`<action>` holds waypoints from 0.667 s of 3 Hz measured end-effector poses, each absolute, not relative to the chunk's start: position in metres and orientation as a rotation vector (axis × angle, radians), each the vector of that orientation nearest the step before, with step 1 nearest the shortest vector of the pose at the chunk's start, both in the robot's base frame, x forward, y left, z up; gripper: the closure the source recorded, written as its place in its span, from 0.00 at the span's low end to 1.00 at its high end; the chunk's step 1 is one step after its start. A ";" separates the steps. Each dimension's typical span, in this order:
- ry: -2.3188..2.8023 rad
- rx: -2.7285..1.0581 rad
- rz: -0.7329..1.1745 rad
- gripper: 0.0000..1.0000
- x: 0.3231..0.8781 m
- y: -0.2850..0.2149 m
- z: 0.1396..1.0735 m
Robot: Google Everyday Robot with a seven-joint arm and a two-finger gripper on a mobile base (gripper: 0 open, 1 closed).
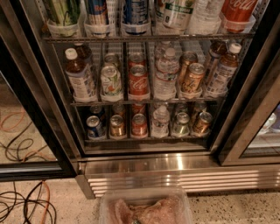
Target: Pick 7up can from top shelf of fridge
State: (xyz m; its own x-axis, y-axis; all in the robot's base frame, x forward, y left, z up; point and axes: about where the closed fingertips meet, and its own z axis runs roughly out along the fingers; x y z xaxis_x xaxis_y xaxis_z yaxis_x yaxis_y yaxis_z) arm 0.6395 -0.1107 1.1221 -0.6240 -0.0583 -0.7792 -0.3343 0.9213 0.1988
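Observation:
The fridge point(175, 165) fills the view, with black door frames and wire racks. The top shelf point(144, 39) runs along the upper edge, fronted by white cup holders. The 7up can point(177, 13), white-silver with a green band, is tilted and lifted out of its holder right of centre on that shelf. Its top is cut off by the frame edge. A blue can point(135, 11) stands to its left and a clear bottle point(204, 13) to its right. My gripper is not in view.
A green-striped can point(63, 11) and a red Coca-Cola can point(236, 11) stand at the ends of the top shelf. Two lower racks hold several cans and bottles. A clear tub with pinkish contents point(144, 208) sits on the floor in front. Cables point(26, 205) lie at bottom left.

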 end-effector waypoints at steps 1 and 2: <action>2.264 -0.294 0.423 1.00 0.626 -0.112 1.111; 2.344 -0.338 0.456 1.00 0.595 -0.112 1.091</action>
